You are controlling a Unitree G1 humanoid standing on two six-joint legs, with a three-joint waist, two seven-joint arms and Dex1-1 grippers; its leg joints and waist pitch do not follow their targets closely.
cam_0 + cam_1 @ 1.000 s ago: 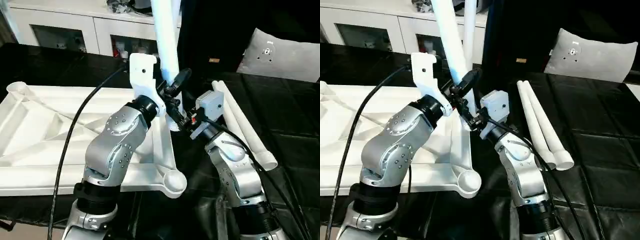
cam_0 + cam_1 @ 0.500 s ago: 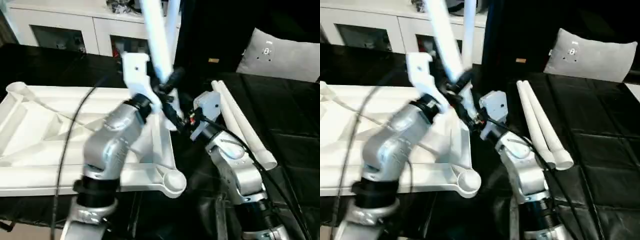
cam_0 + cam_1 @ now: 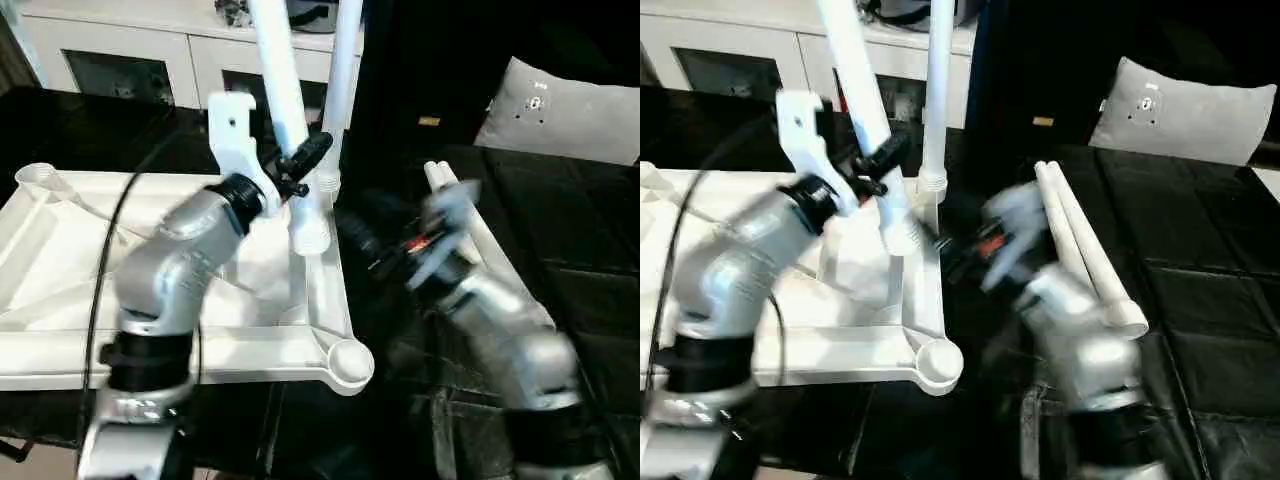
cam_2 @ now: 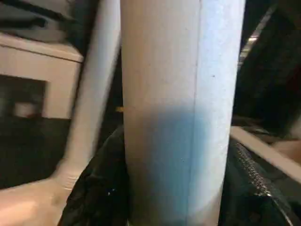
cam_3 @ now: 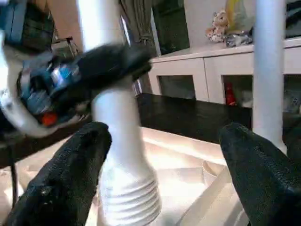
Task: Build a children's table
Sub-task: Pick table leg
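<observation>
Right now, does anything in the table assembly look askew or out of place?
Yes: the leg held by the left gripper leans, its ribbed end above the table top, not in a socket. The leg behind stands upright in its socket.

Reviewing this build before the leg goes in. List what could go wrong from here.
1. The left gripper alone clamps the tilted long white tubular leg; its ribbed end hangs loose over the white plastic ribbed tabletop and could swing.
2. It might knock the upright white leg already socketed beside it.
3. The open right gripper sits close below.
</observation>
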